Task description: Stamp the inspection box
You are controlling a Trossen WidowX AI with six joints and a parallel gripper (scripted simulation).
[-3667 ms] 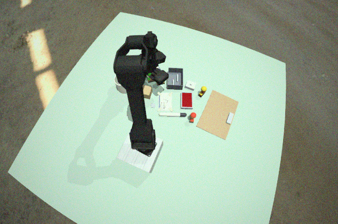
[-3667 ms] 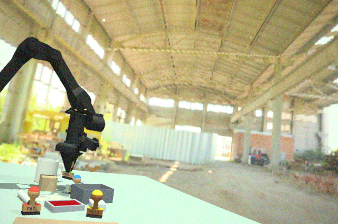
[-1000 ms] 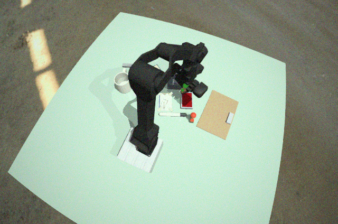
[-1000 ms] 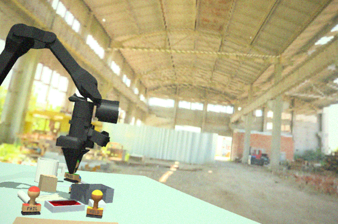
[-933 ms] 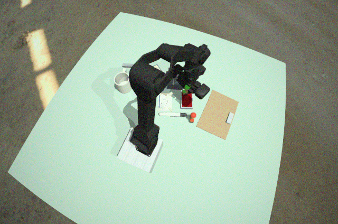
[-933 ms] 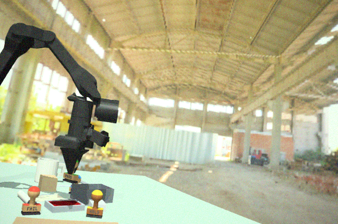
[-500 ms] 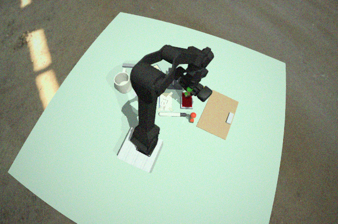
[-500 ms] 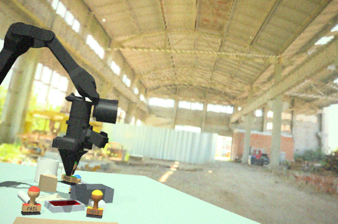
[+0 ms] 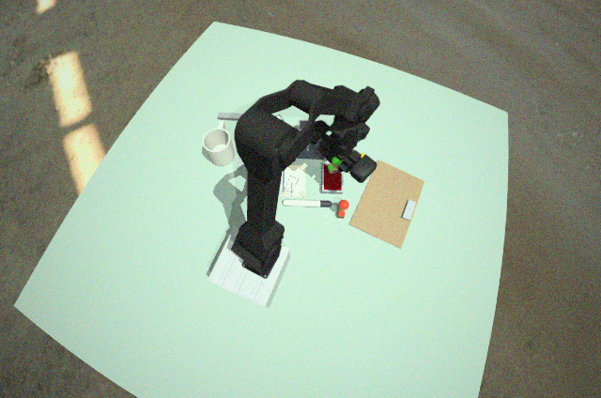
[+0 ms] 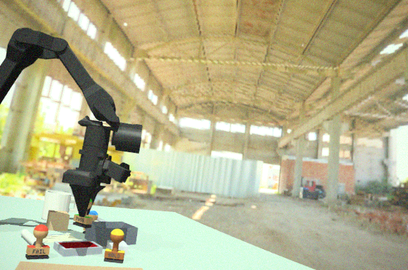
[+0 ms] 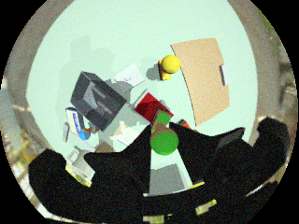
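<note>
My gripper point(image 9: 334, 166) point(image 10: 84, 214) point(image 11: 160, 126) is shut on the green-topped PASS stamp point(image 9: 336, 160) point(image 10: 82, 219) point(image 11: 164, 144). The stamp hangs upright, clear above the bench. In the top view it overlaps the far end of the red ink pad point(image 9: 332, 180) point(image 10: 79, 244) point(image 11: 150, 106); in the exterior view a gap shows between stamp and pad. The white card point(image 9: 294, 185) point(image 11: 123, 135) lies beside the pad, with a small outline on it, partly shaded. Whether that outline holds any print is too small to tell. The stamp's underside is hidden.
The red-topped FAIL stamp point(image 9: 343, 205) point(image 10: 37, 250) and yellow-topped HOLD stamp point(image 10: 114, 255) point(image 11: 170, 64) stand near the pad. A dark grey tray point(image 10: 131, 234) point(image 11: 110, 116), blue-topped stamp point(image 10: 93, 213) point(image 11: 84, 134), marker point(image 9: 305, 203), mug point(image 9: 221, 149) point(image 10: 54, 206) and tan board point(image 9: 383, 204) point(image 11: 201, 84) are around.
</note>
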